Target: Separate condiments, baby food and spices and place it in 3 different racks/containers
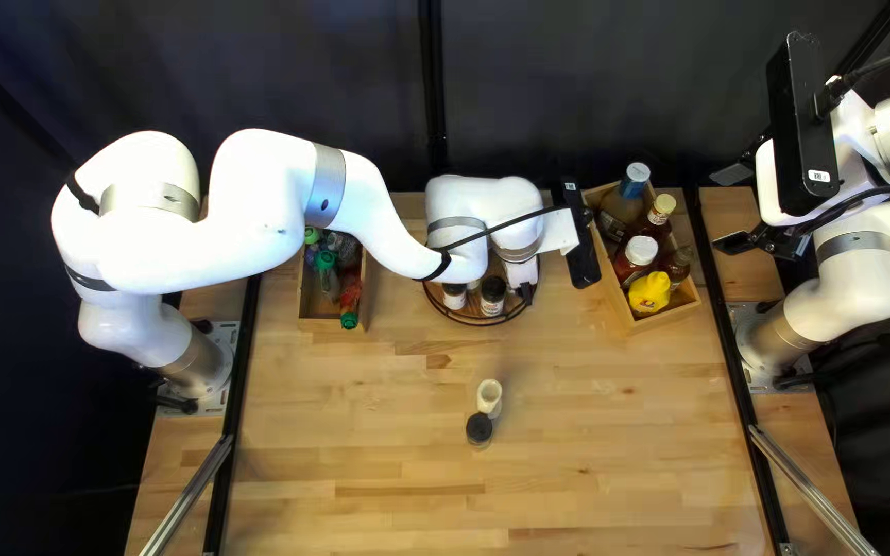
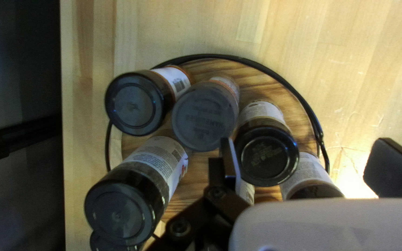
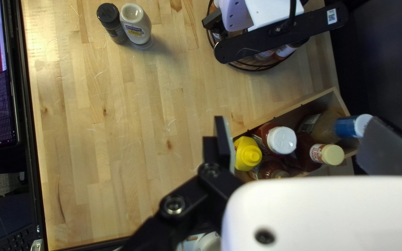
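On the pale wooden counter (image 1: 383, 443), in the top left view, a cream squeeze bottle (image 1: 489, 395) and a small black-lidded jar (image 1: 479, 428) were seen together; green-capped bottles (image 1: 326, 259) and glass and plastic condiment bottles (image 1: 641, 249) were held in separate wooden boxes (image 1: 661, 322). In the left wrist view, the left tool (image 1: 525, 292) was spread above black-lidded spice jars (image 2: 135, 104) on a round wooden tray (image 2: 268, 88). In the right wrist view, the right tool (image 1: 738, 208) was spread, holding nothing.

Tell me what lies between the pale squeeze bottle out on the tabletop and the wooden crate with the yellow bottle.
Only bare tabletop between the pale squeeze bottle and the wooden crate; the top left view shows that stretch.
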Controlling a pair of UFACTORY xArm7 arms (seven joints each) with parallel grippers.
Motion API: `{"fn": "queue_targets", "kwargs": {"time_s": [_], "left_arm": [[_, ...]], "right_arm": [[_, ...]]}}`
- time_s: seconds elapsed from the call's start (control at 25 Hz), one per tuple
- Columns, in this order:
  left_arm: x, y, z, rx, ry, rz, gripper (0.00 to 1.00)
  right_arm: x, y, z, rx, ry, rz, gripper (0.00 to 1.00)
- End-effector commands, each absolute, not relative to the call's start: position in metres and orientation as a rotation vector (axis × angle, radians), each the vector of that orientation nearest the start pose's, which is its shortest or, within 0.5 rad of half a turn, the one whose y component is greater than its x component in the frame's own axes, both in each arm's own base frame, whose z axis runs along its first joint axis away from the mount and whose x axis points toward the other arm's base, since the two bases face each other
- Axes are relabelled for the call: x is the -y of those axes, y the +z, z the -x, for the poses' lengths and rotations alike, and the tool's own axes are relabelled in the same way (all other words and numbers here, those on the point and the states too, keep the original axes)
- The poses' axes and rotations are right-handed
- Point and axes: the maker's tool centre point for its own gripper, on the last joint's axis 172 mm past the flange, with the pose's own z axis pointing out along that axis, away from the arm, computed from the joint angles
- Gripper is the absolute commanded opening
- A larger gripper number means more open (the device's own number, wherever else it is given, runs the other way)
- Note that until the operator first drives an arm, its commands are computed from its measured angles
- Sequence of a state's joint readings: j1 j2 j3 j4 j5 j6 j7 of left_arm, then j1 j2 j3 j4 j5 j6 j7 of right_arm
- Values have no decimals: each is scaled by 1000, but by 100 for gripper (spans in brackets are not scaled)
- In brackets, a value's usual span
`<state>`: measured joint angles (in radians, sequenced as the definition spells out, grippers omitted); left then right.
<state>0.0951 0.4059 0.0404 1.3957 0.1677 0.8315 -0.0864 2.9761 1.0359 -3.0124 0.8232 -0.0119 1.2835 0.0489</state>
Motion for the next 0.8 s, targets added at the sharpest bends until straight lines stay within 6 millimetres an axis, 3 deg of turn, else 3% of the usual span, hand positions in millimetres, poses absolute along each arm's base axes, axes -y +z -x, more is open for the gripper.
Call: {"fn": "queue_targets", "kwargs": {"time_s": [0.04,0.24,0.28,0.48,0.6,0.8], "left_arm": [[-85,170,-598,139,-207,3062,100],[-26,200,-574,-44,-137,3181,100],[-3,205,-562,-151,-128,3211,100],[69,212,-525,-459,-89,3260,100],[103,209,-502,-348,-88,3241,100],[157,191,-484,88,-108,3155,100]], "right_arm": [[12,447,-292,-182,-919,3137,100],[12,447,-292,-182,-919,3137,100],[12,447,-292,-182,-919,3137,100],[12,447,-292,-182,-919,3137,100],[12,447,-292,-182,-919,3137,100],[12,447,-292,-182,-919,3137,100]]}}
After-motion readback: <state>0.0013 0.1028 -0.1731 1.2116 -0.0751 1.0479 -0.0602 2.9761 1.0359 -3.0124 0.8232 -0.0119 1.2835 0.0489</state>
